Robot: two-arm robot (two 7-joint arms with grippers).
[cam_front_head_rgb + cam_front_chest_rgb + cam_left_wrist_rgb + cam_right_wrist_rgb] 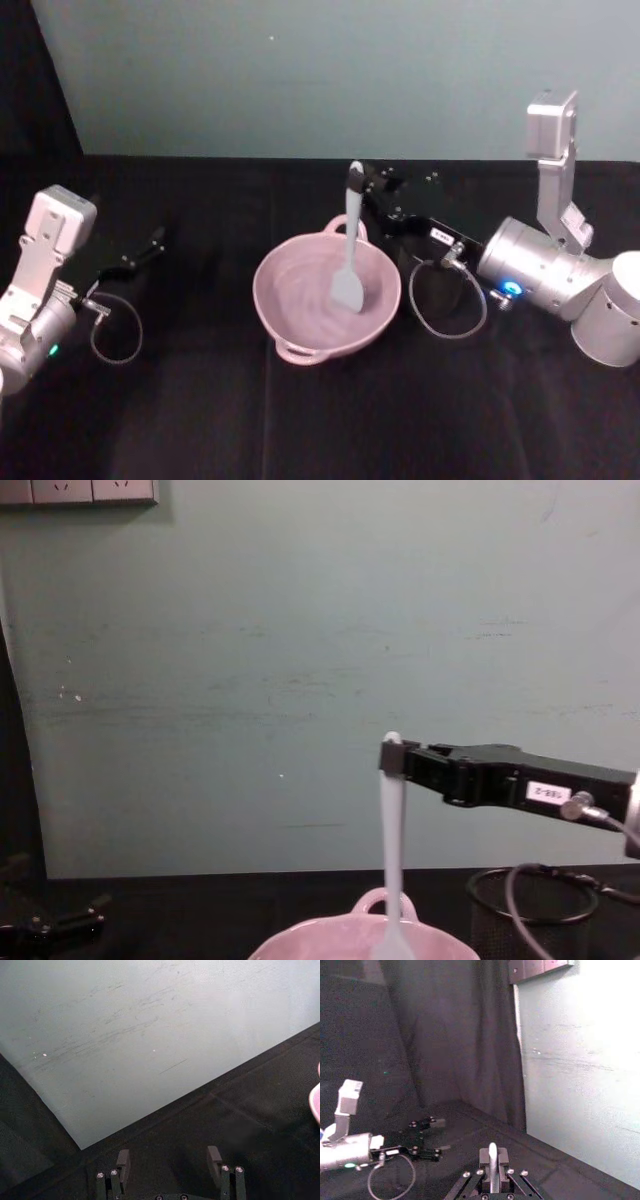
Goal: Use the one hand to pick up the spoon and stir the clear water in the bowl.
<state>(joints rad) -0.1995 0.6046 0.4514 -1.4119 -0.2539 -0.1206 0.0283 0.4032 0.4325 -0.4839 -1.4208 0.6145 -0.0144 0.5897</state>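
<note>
The right gripper (357,181) clamps the spoon (350,250) by its top. The head view shows the blade inside the bowl (268,300) at the centre of the bench (200,420), and the chest view shows the handle upright. The left gripper (150,243) lies open near the left edge.

Head camera looks down on the black tabletop (200,420); chest camera, lower, faces the wall (200,680), both sharing bowl (300,292) and spoon (352,250). 2 wrist cameras peer past left pincer (169,1157) and right pincer (492,1155).

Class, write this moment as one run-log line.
right pincer: shut on spoon | blade down in bowl | left pincer: open, parked left
</note>
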